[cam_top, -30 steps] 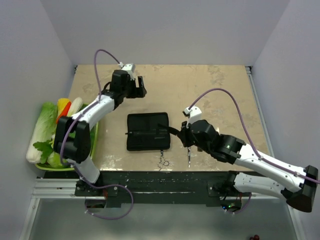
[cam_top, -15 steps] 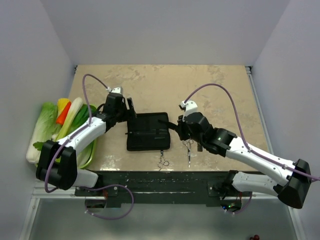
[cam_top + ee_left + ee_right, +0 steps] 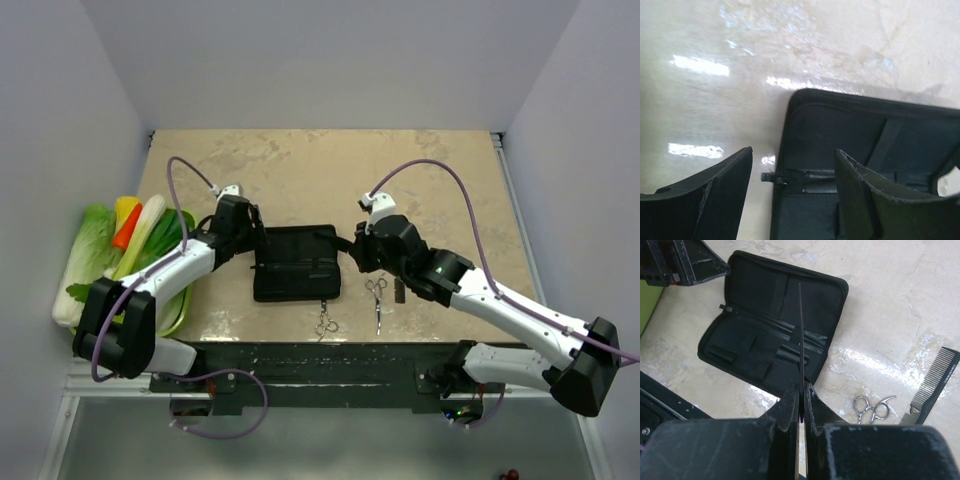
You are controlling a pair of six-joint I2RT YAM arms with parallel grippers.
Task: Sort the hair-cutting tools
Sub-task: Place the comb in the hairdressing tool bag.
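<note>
The black case (image 3: 295, 262) lies open in the middle of the table. My right gripper (image 3: 801, 385) is shut on a slim black comb (image 3: 800, 325), seen edge-on, which reaches out over the case (image 3: 765, 315). In the top view this gripper (image 3: 352, 252) hovers at the case's right edge. A second comb (image 3: 932, 382) and a pair of silver scissors (image 3: 872, 407) lie on the table to its right. Another pair of scissors (image 3: 325, 323) lies below the case. My left gripper (image 3: 792, 151) is open, its fingers (image 3: 715, 200) astride the case's left edge by the zipper pull (image 3: 769, 176).
A green tray (image 3: 180, 300) with cabbage (image 3: 85, 260), a carrot (image 3: 127, 225) and other vegetables sits at the table's left edge, just behind my left arm. The table's dark front rail (image 3: 320, 360) runs close below the scissors.
My left arm has swung from the back of the table down to the case's left edge, its jaws narrowing slightly. My right gripper has carried the comb back and left, over the case's right edge.
</note>
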